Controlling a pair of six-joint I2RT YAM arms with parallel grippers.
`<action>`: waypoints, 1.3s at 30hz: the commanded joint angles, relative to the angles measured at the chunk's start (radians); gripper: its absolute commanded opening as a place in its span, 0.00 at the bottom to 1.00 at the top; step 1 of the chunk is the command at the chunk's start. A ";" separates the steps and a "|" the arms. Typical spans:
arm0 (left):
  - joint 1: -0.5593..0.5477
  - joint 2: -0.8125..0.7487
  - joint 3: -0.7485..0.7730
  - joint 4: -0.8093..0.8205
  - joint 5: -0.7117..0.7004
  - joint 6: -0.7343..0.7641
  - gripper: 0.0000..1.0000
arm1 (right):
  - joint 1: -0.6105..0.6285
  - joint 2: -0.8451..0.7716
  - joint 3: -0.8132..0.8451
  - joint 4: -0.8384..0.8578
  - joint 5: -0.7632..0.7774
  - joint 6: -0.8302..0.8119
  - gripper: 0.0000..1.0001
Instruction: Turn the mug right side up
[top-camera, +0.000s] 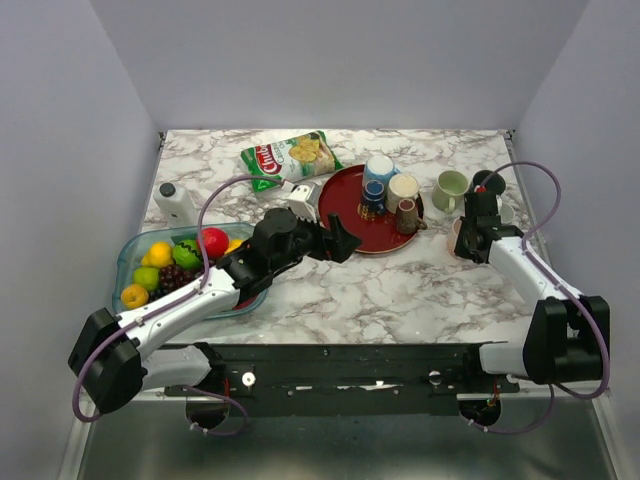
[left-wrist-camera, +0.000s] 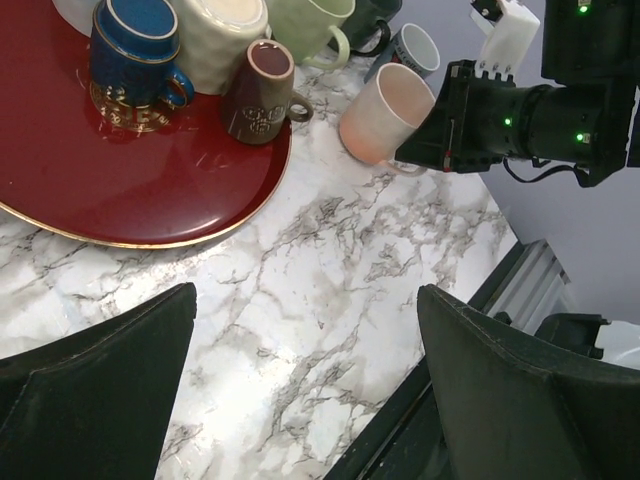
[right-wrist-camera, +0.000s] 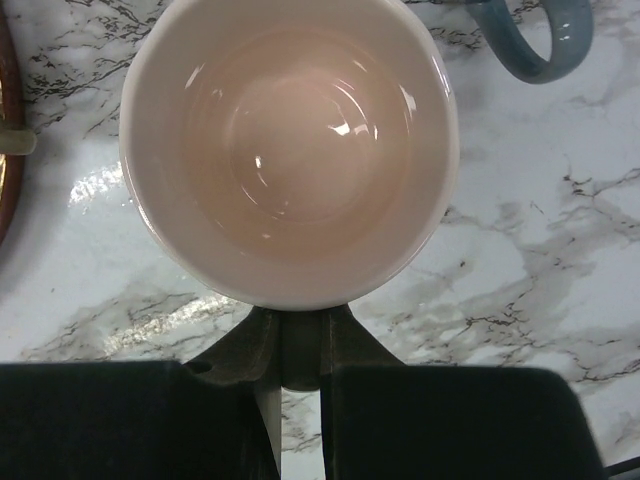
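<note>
Status: task partly done. The pink mug (left-wrist-camera: 385, 115) is in the right gripper (right-wrist-camera: 300, 345), whose jaws are drawn narrow, clamped at the mug's near side, probably on the handle, which is mostly hidden. The mug is no longer mouth-down, and not yet upright. In the left wrist view it leans, base toward the red plate (left-wrist-camera: 150, 190), mouth toward the right arm.

Location: over the marble table (left-wrist-camera: 330, 280), just right of the plate and apart from the brown mug (left-wrist-camera: 262, 90) on it. I cannot tell whether its lower edge touches the table.

Left to do, by my reading: finish the rotation, set the base flat, release.

Mug: pale pink glaze, glossy, empty, rim round with no chips visible.

Left gripper (left-wrist-camera: 305, 380): jaws wide apart, holding nothing, above bare marble near the plate.
</note>
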 joint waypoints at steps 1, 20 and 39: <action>-0.001 0.032 0.025 -0.002 0.004 0.028 0.99 | -0.009 0.057 0.059 0.122 -0.001 -0.018 0.01; -0.001 0.274 0.224 -0.117 -0.101 -0.030 0.99 | -0.009 -0.031 0.062 0.081 -0.032 0.014 0.84; -0.055 0.877 0.848 -0.404 -0.489 -0.206 0.67 | -0.009 -0.490 0.001 -0.063 -0.363 0.103 0.83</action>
